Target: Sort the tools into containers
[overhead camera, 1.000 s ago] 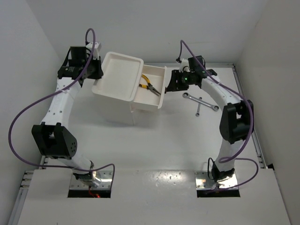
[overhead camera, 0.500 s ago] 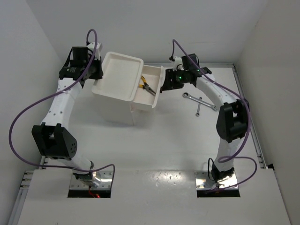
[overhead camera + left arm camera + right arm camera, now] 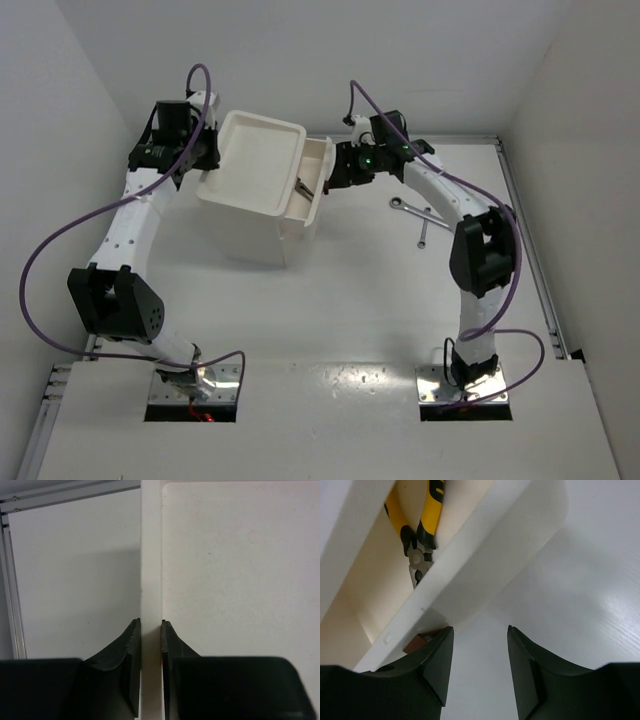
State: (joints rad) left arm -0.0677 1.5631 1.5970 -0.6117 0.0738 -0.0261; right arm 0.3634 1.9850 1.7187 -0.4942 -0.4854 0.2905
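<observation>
The large white drawer unit stands at the back left. My left gripper (image 3: 205,160) is shut on its left rim, which runs between my fingers in the left wrist view (image 3: 151,555). A drawer is partly pulled out of the unit's right side. The yellow-handled pliers (image 3: 303,186) lie inside it and show in the right wrist view (image 3: 422,535). My right gripper (image 3: 335,172) is open at the drawer's right rim (image 3: 485,555), its left finger (image 3: 437,660) under that rim. Two silver wrenches (image 3: 408,208) (image 3: 423,235) lie on the table to the right. No screwdrivers show.
A small brown-orange thing (image 3: 415,643) peeks from under the drawer's rim; I cannot tell what it is. White walls close the table at the back and both sides. A metal rail (image 3: 520,200) runs along the right edge.
My right gripper has moved left and the drawer has slid left, further into the drawer unit, with the pliers inside. The left arm has stayed still.
</observation>
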